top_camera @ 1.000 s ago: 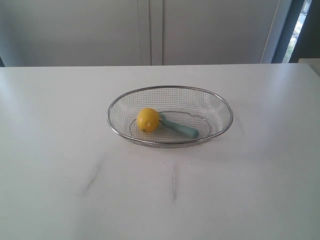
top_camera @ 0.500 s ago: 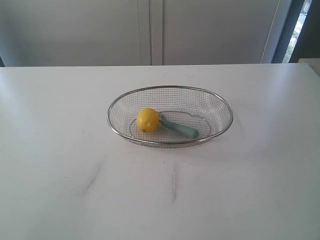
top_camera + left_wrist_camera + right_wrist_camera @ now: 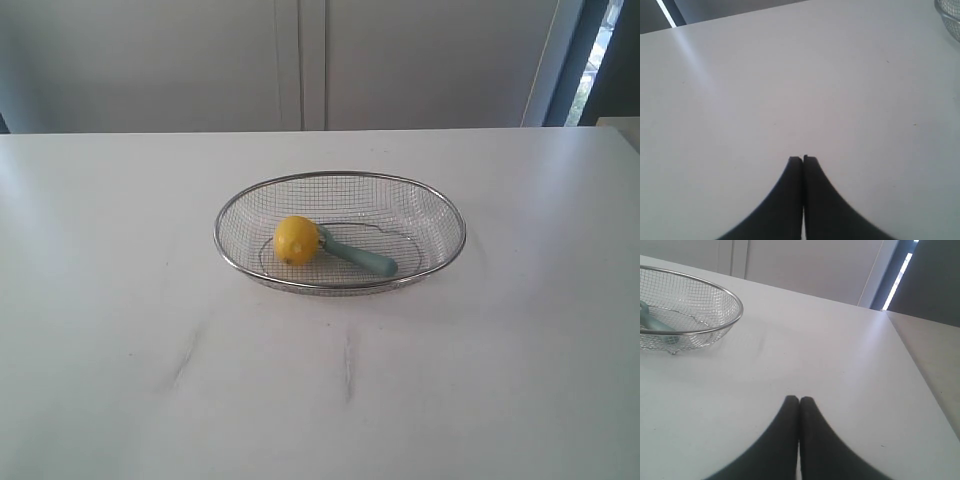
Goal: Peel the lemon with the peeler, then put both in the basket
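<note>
You have the white table [image 3: 120, 250] with the wire basket [image 3: 340, 174] standing a little right of its middle. Your left gripper [image 3: 803, 159] and right gripper [image 3: 799, 400] each hang over bare tabletop apart from the basket, jaws clenched together and empty. Inside the basket the teal-handled peeler [image 3: 365, 258] lies slanting toward the near right, its head end against the lemon [image 3: 296, 240], which sits in the basket's left part.

The yellow lemon [image 3: 296, 240] rests against the teal peeler [image 3: 358, 255] inside the wire basket [image 3: 441, 205].
</note>
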`<state>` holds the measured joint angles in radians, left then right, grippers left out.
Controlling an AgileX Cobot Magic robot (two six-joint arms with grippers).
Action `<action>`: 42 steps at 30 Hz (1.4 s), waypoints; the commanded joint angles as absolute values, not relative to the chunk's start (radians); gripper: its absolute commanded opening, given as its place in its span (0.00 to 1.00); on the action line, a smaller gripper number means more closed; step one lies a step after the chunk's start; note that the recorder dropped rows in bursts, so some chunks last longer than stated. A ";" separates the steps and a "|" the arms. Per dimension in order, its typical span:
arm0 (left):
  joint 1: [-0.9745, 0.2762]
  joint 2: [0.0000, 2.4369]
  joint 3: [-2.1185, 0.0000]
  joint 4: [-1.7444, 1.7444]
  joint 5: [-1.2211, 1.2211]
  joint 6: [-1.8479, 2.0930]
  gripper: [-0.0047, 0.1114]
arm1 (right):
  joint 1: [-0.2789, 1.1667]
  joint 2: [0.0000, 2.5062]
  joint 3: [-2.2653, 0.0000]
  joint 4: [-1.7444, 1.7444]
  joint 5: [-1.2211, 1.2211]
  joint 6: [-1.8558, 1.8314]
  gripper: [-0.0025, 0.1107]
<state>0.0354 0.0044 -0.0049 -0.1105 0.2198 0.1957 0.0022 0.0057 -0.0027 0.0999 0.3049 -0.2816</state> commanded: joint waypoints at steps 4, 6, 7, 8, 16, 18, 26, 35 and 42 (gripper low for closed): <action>0.038 0.000 0.000 -0.110 0.218 0.191 0.04 | 0.000 0.000 0.000 0.037 0.290 -0.283 0.02; 0.038 0.000 0.000 -0.110 0.218 0.191 0.04 | -0.001 0.000 0.000 -0.031 0.290 -0.283 0.02; 0.036 0.000 0.000 -0.110 0.218 0.191 0.04 | -0.001 0.000 0.000 -0.047 0.290 -0.283 0.02; 0.036 0.000 0.000 -0.110 0.218 0.191 0.04 | -0.001 0.000 0.000 -0.050 0.290 -0.283 0.02; 0.036 0.000 0.000 -0.110 0.218 0.191 0.04 | -0.093 0.000 0.000 -0.050 0.290 -0.283 0.02; 0.036 0.000 0.000 -0.110 0.218 0.191 0.04 | -0.132 0.000 0.000 -0.036 0.290 -0.283 0.02; 0.036 0.000 0.000 -0.110 0.218 0.191 0.04 | -0.190 0.000 0.000 0.070 0.290 -0.283 0.02; 0.036 0.000 0.000 -0.110 0.218 0.191 0.04 | -0.186 0.000 0.000 0.195 0.296 -0.283 0.02; 0.036 0.000 0.000 -0.110 0.217 0.191 0.04 | -0.100 0.000 0.000 0.195 0.297 -0.283 0.02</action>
